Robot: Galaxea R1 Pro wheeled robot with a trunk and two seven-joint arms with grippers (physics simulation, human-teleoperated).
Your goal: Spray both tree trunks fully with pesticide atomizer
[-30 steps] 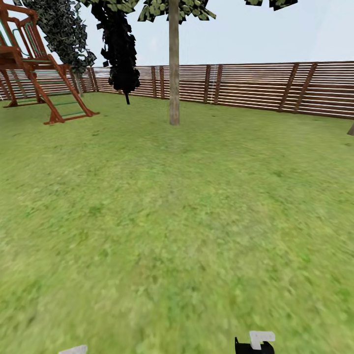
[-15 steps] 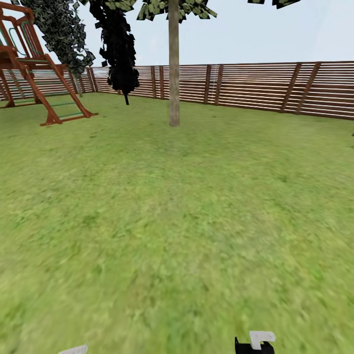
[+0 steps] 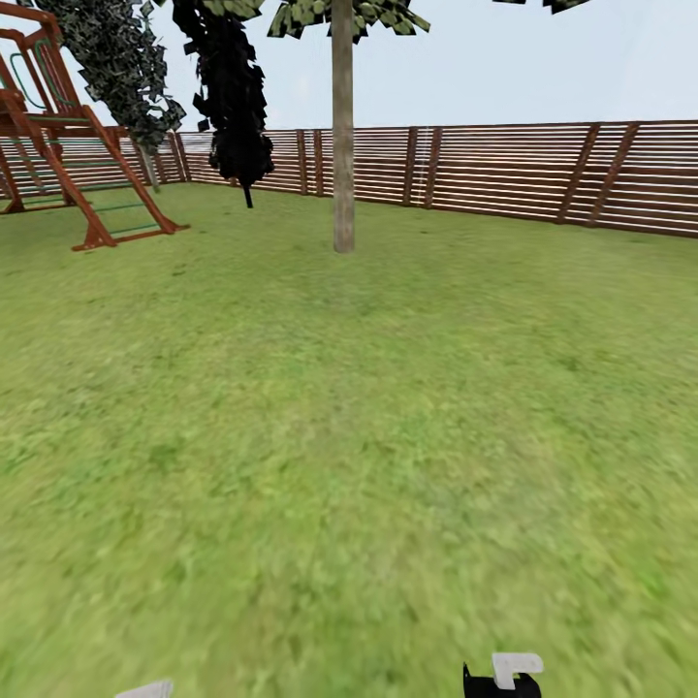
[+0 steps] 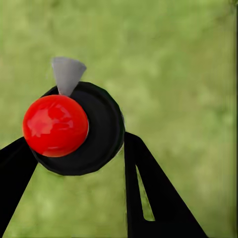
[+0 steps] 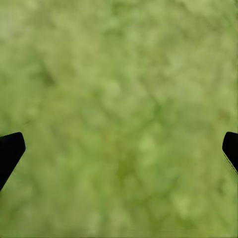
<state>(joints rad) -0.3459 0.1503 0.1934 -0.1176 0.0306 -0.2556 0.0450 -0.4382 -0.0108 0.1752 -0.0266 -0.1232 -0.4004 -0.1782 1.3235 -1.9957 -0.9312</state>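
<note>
Two black left jaws (image 4: 74, 163) pinch the small dark pesticide atomizer with a glossy red top (image 4: 55, 125) above the green lawn (image 3: 349, 436); the right jaws (image 5: 119, 148) are spread wide over grass. Farther off stands a straight grey-tan tree trunk (image 3: 343, 145), with the brown slatted wooden fence (image 3: 523, 170) behind it.

Tree trunk (image 3: 343, 145) ahead on lawn (image 3: 339, 436), fence (image 3: 504, 174) behind it, play frame (image 3: 58, 145) far left.
</note>
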